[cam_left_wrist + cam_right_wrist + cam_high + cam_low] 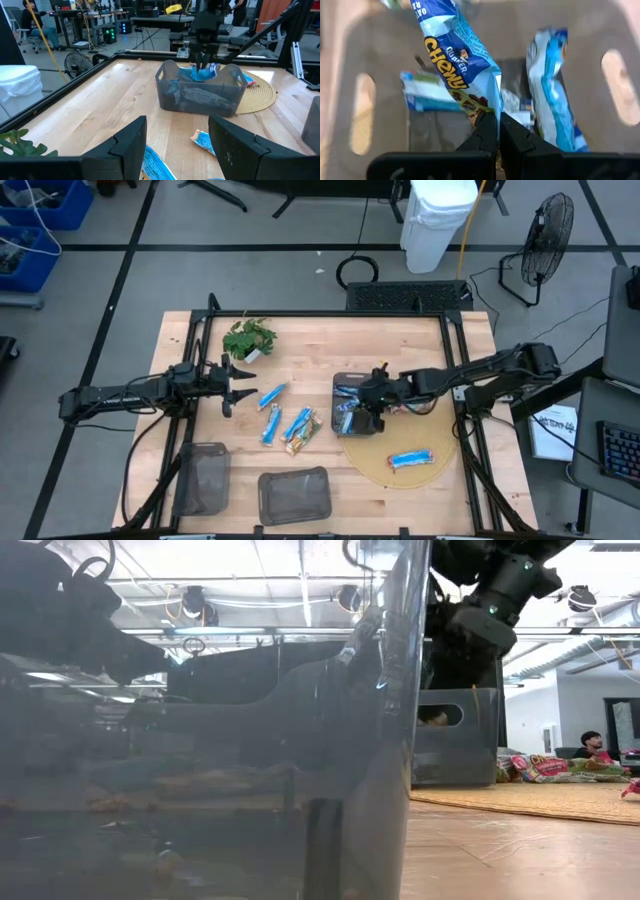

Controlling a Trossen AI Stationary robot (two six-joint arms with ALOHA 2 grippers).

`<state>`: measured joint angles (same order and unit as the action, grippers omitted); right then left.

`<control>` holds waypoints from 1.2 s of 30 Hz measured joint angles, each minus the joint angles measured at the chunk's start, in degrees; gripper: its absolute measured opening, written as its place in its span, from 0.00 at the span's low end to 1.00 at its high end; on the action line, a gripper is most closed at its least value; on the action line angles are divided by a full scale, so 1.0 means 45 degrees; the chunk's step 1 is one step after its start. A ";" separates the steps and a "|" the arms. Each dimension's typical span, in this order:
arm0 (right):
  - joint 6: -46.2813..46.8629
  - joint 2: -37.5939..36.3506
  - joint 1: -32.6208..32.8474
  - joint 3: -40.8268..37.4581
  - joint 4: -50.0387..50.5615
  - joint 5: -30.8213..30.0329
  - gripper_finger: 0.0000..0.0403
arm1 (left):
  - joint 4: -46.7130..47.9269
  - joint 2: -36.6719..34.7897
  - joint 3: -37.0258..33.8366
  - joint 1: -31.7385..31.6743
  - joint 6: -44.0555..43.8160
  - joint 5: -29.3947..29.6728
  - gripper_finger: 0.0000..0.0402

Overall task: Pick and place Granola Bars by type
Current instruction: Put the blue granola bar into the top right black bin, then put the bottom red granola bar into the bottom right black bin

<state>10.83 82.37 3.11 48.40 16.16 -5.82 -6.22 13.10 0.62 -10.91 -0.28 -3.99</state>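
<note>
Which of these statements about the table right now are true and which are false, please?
1. The right gripper is shut on a blue bar over the grey bin. True.
2. The left gripper holds a bar. False: its fingers are open and empty, near the plant.
3. One blue bar lies with other bars on the round mat. True: the blue bar lies there, apart from the bin.
4. Both mesh trays hold bars. False: no bars show in either tray.
5. Several bars lie loose on the wood between the arms. True.
</note>
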 joint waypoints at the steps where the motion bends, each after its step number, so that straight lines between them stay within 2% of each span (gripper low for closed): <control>1: 0.0005 0.0101 0.0000 0.0000 0.0053 0.0000 0.00 | 0.0008 0.0000 -0.0004 0.0003 0.0002 0.0000 0.54; 8: 0.0264 0.0235 0.0000 0.0000 0.0469 0.0000 0.00 | 0.0005 0.0000 0.0000 -0.0002 -0.0002 0.0000 0.54; 12: 0.0437 0.0136 0.0000 0.0003 0.0445 0.0003 0.04 | 0.0003 0.0003 -0.0004 -0.0002 0.0001 0.0000 0.54; 17: 0.0420 0.0145 0.0000 0.0005 0.0485 0.0005 0.13 | 0.0004 0.0001 -0.0004 0.0002 0.0001 0.0000 0.54; 24: 0.0340 0.0056 0.0000 0.0002 0.0464 -0.0010 0.30 | 0.0006 0.0001 -0.0004 0.0001 0.0002 0.0000 0.54; 30: 0.0098 -0.1217 0.0000 0.0000 0.0488 -0.0028 0.40 | 0.0009 0.0000 0.0000 -0.0002 -0.0002 0.0000 0.54; 36: 0.0322 -0.3429 0.0017 0.0000 0.1824 0.0001 0.40 | 0.0004 0.0005 -0.0004 0.0003 0.0002 0.0000 0.54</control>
<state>12.28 66.94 3.19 48.40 24.37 -5.82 -6.20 13.13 0.60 -10.90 -0.27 -3.99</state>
